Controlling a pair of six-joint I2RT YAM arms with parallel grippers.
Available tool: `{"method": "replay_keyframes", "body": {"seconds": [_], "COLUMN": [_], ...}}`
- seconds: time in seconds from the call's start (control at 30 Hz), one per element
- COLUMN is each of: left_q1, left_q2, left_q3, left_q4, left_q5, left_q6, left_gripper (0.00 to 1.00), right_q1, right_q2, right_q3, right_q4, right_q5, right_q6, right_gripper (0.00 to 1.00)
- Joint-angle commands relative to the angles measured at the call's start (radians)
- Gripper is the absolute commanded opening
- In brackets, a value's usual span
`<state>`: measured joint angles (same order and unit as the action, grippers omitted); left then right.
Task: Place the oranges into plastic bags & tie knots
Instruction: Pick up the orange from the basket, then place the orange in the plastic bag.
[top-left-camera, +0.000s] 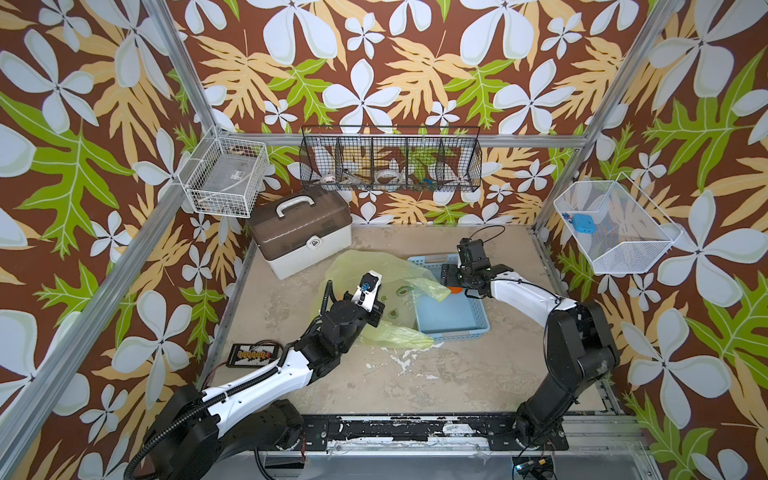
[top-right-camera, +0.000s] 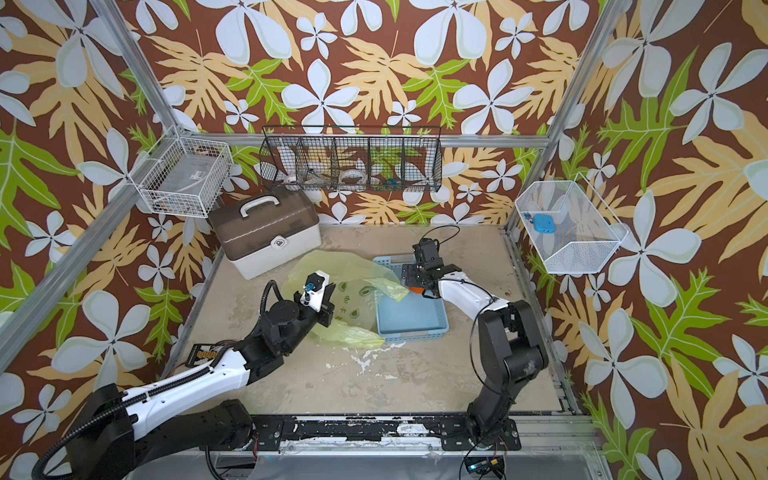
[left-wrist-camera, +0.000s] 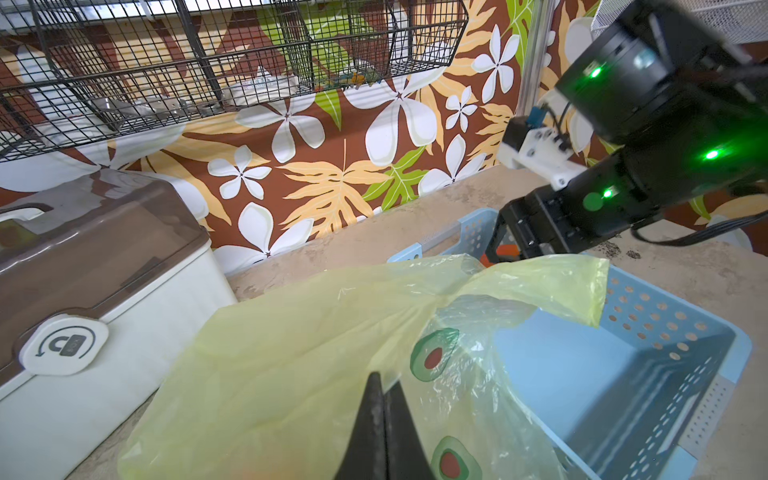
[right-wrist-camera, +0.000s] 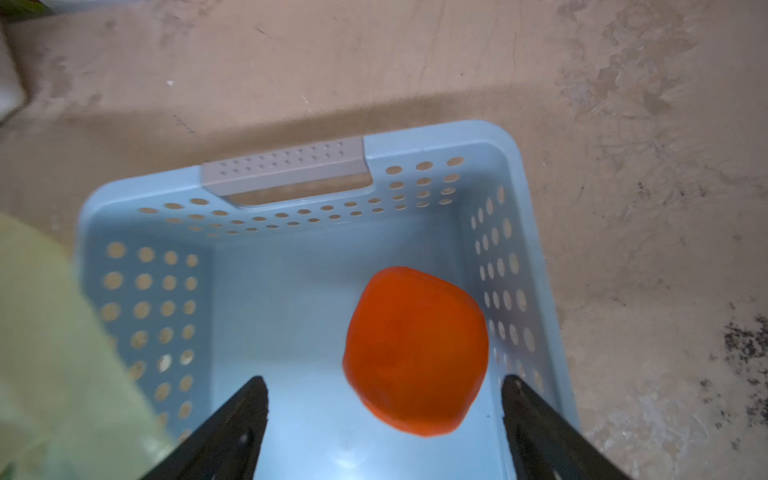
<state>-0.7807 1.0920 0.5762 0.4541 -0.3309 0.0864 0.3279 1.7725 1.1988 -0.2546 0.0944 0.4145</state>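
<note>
Orange (right-wrist-camera: 415, 353), smooth and bright, lies in basket (right-wrist-camera: 436, 135) under wide-apart right claw (right-wrist-camera: 384, 380); left claw (left-wrist-camera: 380, 384) pinches avocado-print bag (left-wrist-camera: 291, 332).

We see a thin, translucent yellow-green plastic bag (left-wrist-camera: 291, 340), crinkled and faintly glossy. The light-blue basket (right-wrist-camera: 490, 141) is smooth, perforated plastic with a soft sheen. The orange (right-wrist-camera: 415, 353) looks smooth and matt. The tabletop (right-wrist-camera: 415, 62) is rough, mottled, stone-like. We also see a black metal wire rack (top-left-camera: 390, 158).
</note>
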Motion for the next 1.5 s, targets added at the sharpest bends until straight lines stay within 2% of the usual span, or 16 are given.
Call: {"method": "replay_keyframes", "body": {"seconds": [0.0, 0.07, 0.13, 0.27, 0.33, 0.6, 0.67, 0.77, 0.87, 0.97, 1.17, 1.2, 1.27, 1.3, 1.37, 1.47], "left_q1": [0.001, 0.001, 0.001, 0.001, 0.001, 0.001, 0.001, 0.001, 0.001, 0.002, 0.001, 0.001, 0.001, 0.002, 0.001, 0.001], "left_q2": [-0.007, -0.012, -0.014, -0.014, -0.016, -0.011, -0.004, -0.006, -0.007, -0.007, 0.005, 0.006, 0.009, 0.011, 0.015, 0.020], "left_q3": [0.006, 0.005, 0.007, 0.011, 0.010, 0.007, 0.008, 0.006, 0.004, 0.002, 0.010, 0.010, 0.014, 0.016, 0.020, 0.027], "left_q4": [0.034, 0.034, 0.028, 0.015, 0.015, 0.023, 0.024, 0.024, 0.024, 0.028, 0.023, 0.026, 0.027, 0.028, 0.027, 0.026], "left_q5": [0.007, 0.008, 0.009, 0.011, 0.012, 0.012, 0.012, 0.018, 0.023, 0.031, 0.042, 0.041, 0.034, 0.029, 0.017, 0.008], "left_q6": [-0.007, -0.007, -0.007, -0.007, -0.006, 0.001, 0.001, 0.005, 0.008, 0.009, -0.006, -0.010, -0.017, -0.019, -0.020, -0.020], "left_gripper": [0.00, 0.00, 0.00, 0.00, 0.00, 0.00, 0.00, 0.00, 0.00, 0.00, 0.00, 0.00, 0.00, 0.00, 0.00, 0.00], "right_q1": [0.001, 0.001, 0.001, 0.001, 0.001, 0.011, 0.029, 0.116, 0.231, 0.312, 0.346, 0.348, 0.358, 0.358, 0.357, 0.356], "right_q2": [0.043, 0.073, 0.095, 0.064, -0.002, -0.499, -0.635, -0.812, -0.870, -0.785, -0.405, -0.341, -0.200, -0.157, -0.138, -0.276], "right_q3": [-0.004, 0.001, 0.007, -0.007, -0.049, -0.347, -0.415, -0.479, -0.482, -0.450, -0.255, -0.214, -0.101, -0.064, -0.047, -0.122], "right_q4": [0.013, 0.023, 0.033, 0.042, 0.054, 0.037, 0.013, -0.007, 0.007, 0.091, 0.276, 0.296, 0.287, 0.274, 0.251, 0.207], "right_q5": [0.035, 0.026, 0.021, -0.001, -0.016, -0.163, -0.216, -0.252, -0.257, -0.257, -0.321, -0.327, -0.371, -0.388, -0.400, -0.409], "right_q6": [0.009, 0.019, 0.021, 0.011, 0.012, 0.037, 0.048, 0.072, 0.124, 0.163, 0.159, 0.152, 0.122, 0.102, 0.065, 0.025], "right_gripper": [0.87, 0.86, 0.80, 0.49, 0.41, 0.40, 0.41, 0.42, 0.43, 0.44, 0.44, 0.49, 0.80, 0.88, 0.95, 0.97]}}
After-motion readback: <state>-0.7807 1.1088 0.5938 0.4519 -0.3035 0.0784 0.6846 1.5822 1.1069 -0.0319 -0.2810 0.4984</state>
